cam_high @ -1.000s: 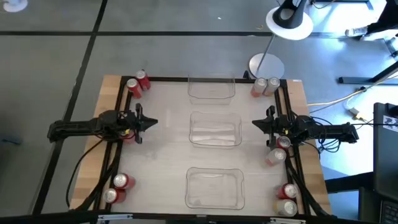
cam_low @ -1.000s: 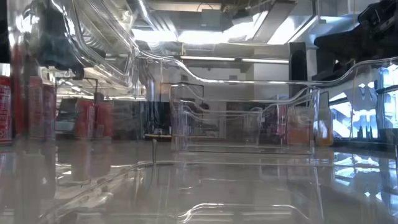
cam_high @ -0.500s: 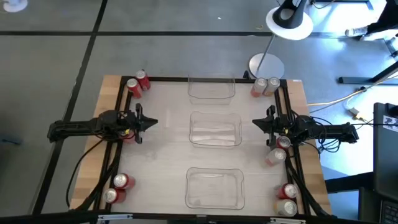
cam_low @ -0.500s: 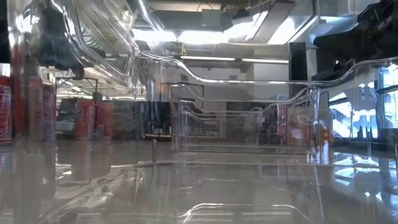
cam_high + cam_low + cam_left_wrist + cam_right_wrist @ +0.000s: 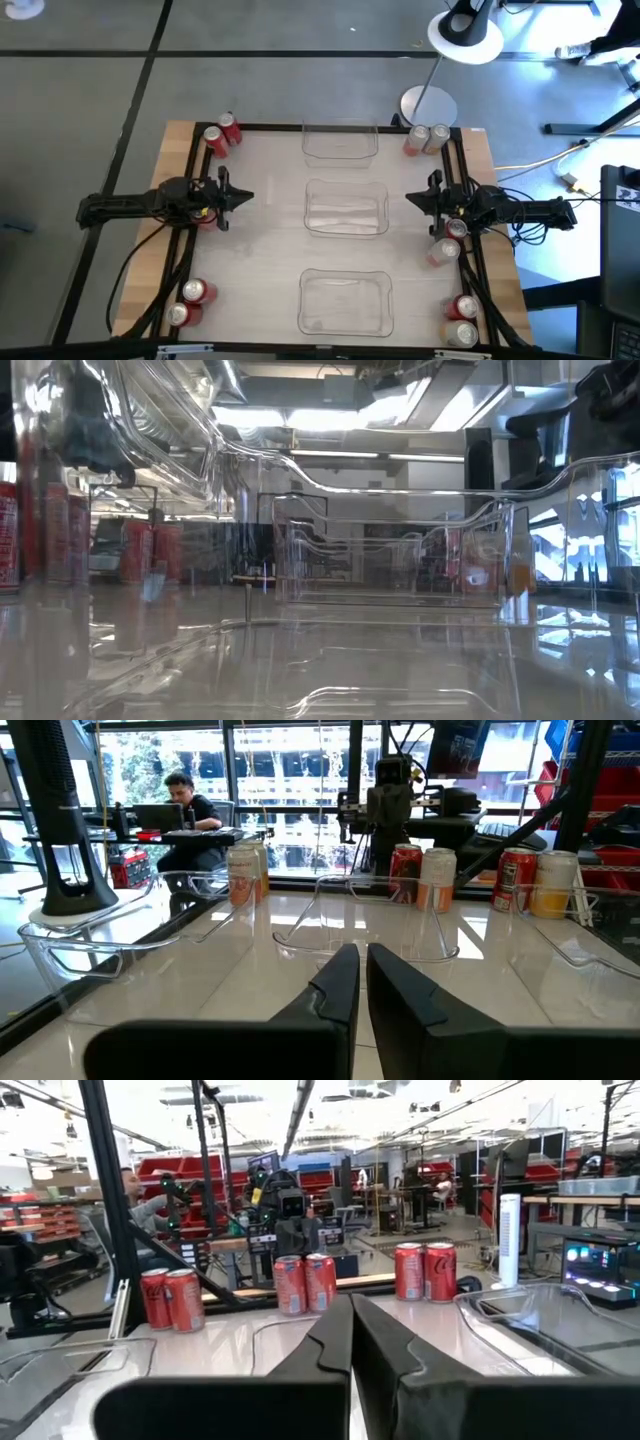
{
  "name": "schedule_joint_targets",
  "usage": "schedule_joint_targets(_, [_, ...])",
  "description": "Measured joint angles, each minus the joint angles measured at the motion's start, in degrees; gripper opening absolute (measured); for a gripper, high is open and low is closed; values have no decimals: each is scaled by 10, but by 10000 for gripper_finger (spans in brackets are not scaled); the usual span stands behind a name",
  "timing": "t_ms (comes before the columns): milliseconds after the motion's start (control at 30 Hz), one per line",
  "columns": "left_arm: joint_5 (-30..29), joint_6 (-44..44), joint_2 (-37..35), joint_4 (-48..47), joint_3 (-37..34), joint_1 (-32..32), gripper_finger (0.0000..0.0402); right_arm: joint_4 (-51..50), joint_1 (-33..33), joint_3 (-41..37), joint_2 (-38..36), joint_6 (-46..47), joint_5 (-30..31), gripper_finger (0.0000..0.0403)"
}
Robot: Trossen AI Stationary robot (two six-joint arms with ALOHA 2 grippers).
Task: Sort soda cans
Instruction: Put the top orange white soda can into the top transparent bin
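1. We see the left arm stretched level over the left edge of the table (image 5: pixel 260 240), its left gripper (image 5: pixel 246 197) pointing toward the middle, fingers pressed together, holding nothing.
2. The right arm mirrors it at the right edge; the right gripper (image 5: pixel 410 198) is likewise closed and empty.
3. Three clear trays (image 5: pixel 346 210) sit in a row down the table's centre.
4. The soda cans (image 5: pixel 222 133) stand in pairs at all four corners, with further pairs at the middle of the left and right edges, beside each arm.
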Motion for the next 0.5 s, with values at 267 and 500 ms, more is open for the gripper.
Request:
schedule_joint_targets(267, [0,0,0,0,0,0,17,27,0,7,0,-2,41,5])
schedule_joint_targets(500, [0,0,0,1,0,0,17,27,0,38,5,-33,146,5])
